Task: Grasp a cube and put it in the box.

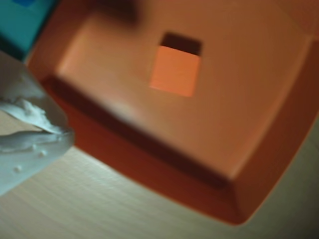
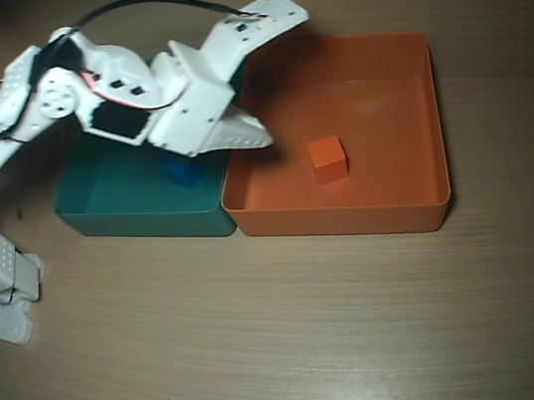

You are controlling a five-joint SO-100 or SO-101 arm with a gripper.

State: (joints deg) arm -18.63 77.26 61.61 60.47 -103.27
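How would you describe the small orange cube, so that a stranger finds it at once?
In the overhead view two low trays stand side by side on the wooden table: the teal tray and the orange tray. The orange cube lies alone inside the orange tray, near its middle. The other small cube is blue and sits in the teal one.

The small matte orange cube is a brighter orange than the large square orange plastic tray. The teal plastic tray holds a small blue cube. The arm is white, its cable black. The pale wood-grain counter looks beige, perhaps tinted by the lighting.
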